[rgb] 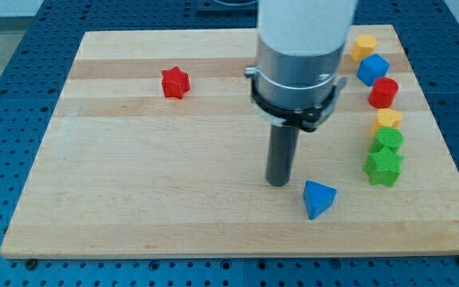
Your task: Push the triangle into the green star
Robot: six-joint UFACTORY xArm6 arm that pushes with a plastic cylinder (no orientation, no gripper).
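The blue triangle [319, 198] lies near the view's bottom, right of centre on the wooden board [134, 207]. The green star [383, 167] sits to its right and a little higher, near the board's right edge. My tip [278, 182] rests on the board just left of and slightly above the triangle, a small gap apart from it. The rod hangs from the arm's grey and white body [297, 64].
A column of blocks runs up the right edge above the green star: a green block [388, 139], a yellow block [389, 119], a red cylinder [383, 92], a blue block [372, 69], a yellow block [363, 45]. A red star [175, 82] sits at upper left.
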